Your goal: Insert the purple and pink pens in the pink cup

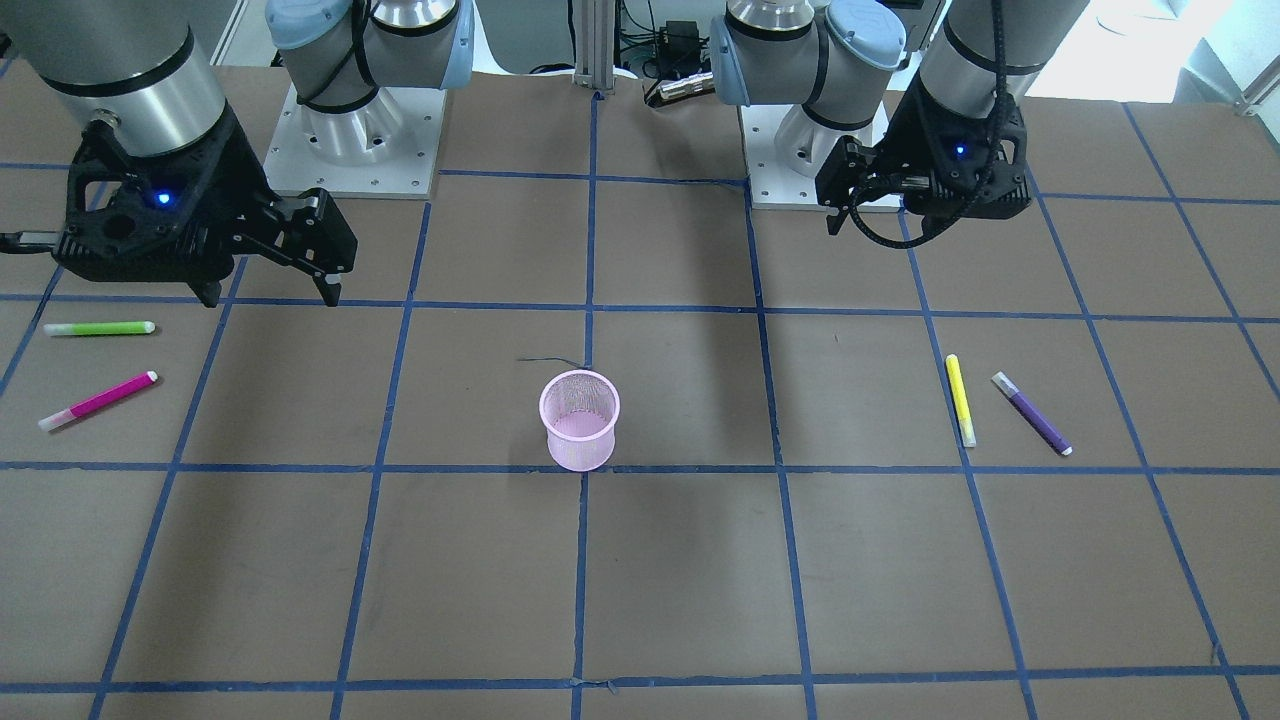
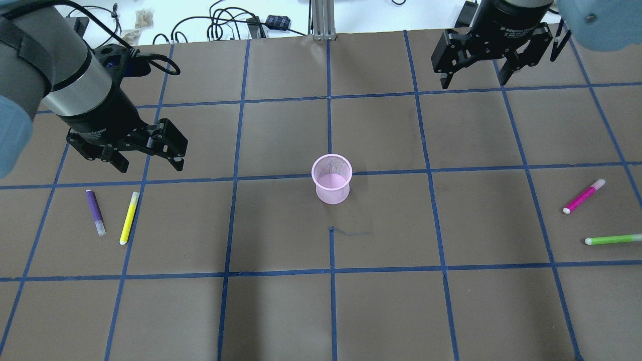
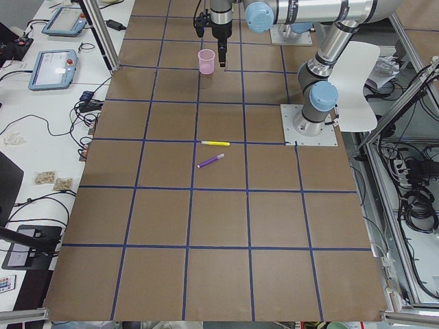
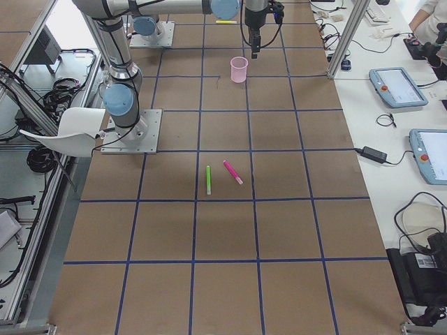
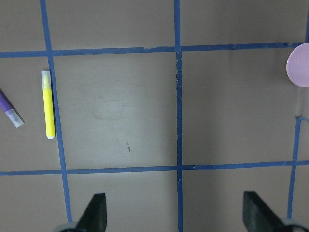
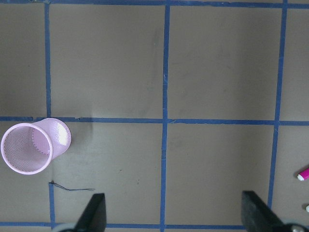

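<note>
- One pink cup, upright at the centre of the overhead view, nothing in it.
- Four pens, one of each colour, all lying flat on the brown table: a purple pen and a yellow pen side by side but not touching at middle left; a pink pen and a green pen near the right edge.
- Two grippers. The left gripper hangs just above the purple and yellow pens in the picture, jaws spread wide and holding nothing.
- The right gripper sits at the upper right, fingers wide apart and empty, well apart from the pink pen lower down that side.
- The cup stands between the two pen pairs, well clear of both sets of jaws.
- In the left wrist view the purple pen is cut off at the left edge and the cup is only a sliver at the right edge.
- The right wrist view catches the pink and green pens' tips at its right edge.
</note>
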